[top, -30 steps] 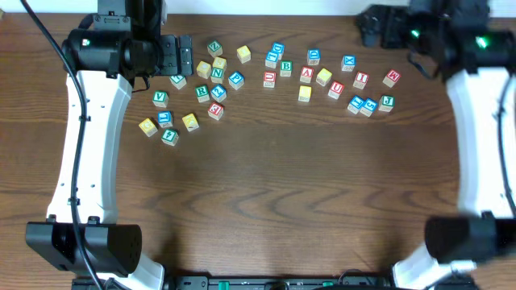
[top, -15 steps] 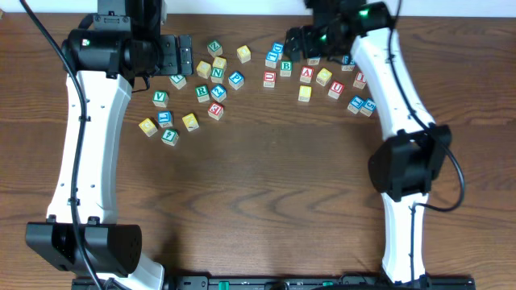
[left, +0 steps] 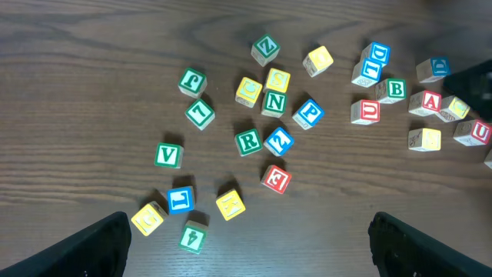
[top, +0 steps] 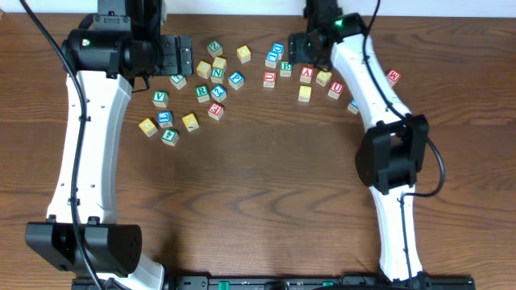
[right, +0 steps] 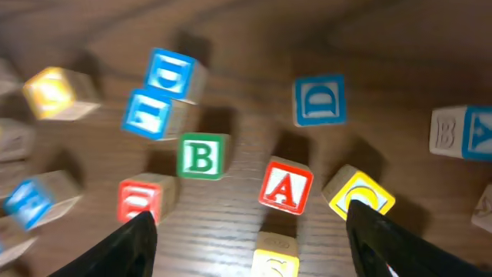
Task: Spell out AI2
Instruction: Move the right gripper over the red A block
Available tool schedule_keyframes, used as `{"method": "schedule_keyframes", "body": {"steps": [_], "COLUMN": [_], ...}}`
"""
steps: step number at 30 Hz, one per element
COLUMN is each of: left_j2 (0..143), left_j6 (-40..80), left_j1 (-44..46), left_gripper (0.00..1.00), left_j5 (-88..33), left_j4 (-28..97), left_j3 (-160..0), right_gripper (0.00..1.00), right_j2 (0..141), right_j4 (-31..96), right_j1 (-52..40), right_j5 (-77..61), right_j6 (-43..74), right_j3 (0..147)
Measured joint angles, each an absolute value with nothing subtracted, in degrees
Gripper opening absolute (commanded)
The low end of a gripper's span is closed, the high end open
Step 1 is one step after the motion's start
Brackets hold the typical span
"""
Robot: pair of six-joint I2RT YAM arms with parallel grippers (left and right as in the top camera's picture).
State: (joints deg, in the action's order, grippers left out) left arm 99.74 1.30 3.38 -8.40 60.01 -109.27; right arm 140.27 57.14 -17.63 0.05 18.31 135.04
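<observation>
The red A cube (top: pixel 306 74) lies in the rear cluster, also in the right wrist view (right: pixel 286 186) and the left wrist view (left: pixel 425 101). My right gripper (top: pixel 300 47) is open and empty, hovering with the A cube just ahead of its fingers (right: pixel 250 223). The red I cube is hidden under my right arm. A blue cube whose mark reads like a 2 (top: pixel 218 91) sits in the left cluster, seen from the left wrist (left: pixel 278 141). My left gripper (top: pixel 184 55) is open and empty above the left cluster (left: pixel 246 235).
Many other letter cubes surround these: green B (right: pixel 202 156), red E (right: pixel 141 198), blue D (right: pixel 319 100), a yellow cube (right: pixel 357 192), red U (top: pixel 335 89), green R (left: pixel 247 141), green 4 (left: pixel 192 237). The wooden table (top: pixel 266 193) extends forward.
My right arm swung from the far right rear to the middle of the block row and now hovers over the A cube area, covering the I cube. The left arm has not moved.
</observation>
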Motion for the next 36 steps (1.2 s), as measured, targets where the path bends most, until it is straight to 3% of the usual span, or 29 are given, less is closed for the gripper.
{"method": "schedule_keyframes", "body": {"steps": [6,26,36], "left_j2": [99.74,99.74,99.74], "left_j6": [1.3,1.3,1.3], "left_j1": [3.38,3.38,3.38], "left_gripper": [0.98,0.98,0.98], "left_j5": [-8.4,-8.4,-8.4], "left_j4": [60.01,60.01,60.01], "left_j3": [-109.27,-109.27,-109.27], "right_gripper": [0.65,0.65,0.6], "right_j2": [143.15,146.47,146.85], "right_j4": [57.1,56.69,56.27], "right_j1": [-20.16,-20.86,-20.86], "right_j5": [6.07,10.04,11.2], "right_j6": [22.94,26.81,28.18], "right_j3": [135.04,135.04,135.04]}}
